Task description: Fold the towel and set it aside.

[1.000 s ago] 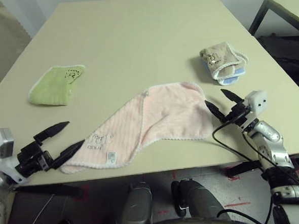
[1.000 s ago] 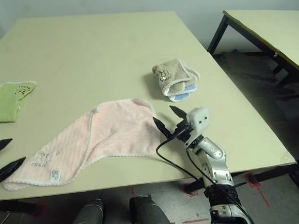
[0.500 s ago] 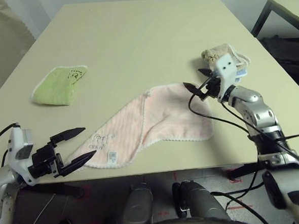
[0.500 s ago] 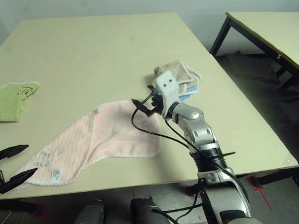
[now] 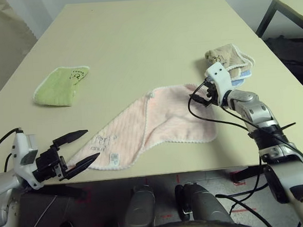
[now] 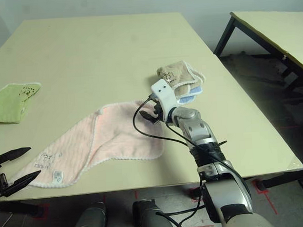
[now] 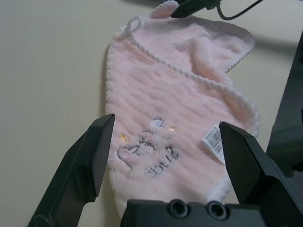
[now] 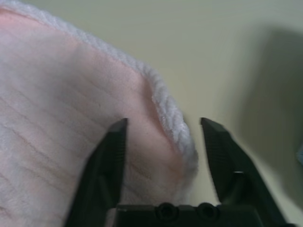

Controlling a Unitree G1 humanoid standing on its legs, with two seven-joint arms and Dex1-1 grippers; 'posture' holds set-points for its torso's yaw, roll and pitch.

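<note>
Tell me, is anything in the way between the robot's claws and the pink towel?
No. The right gripper has its fingers on either side of the towel's far corner. The left gripper faces the printed near end over bare table, with nothing between.

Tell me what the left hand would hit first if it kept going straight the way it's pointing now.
Most likely the towel. The left hand is open and aims along the table at the near end with the dark print and white tag, which lies between its fingers in the wrist view. How far short it sits is unclear.
</note>
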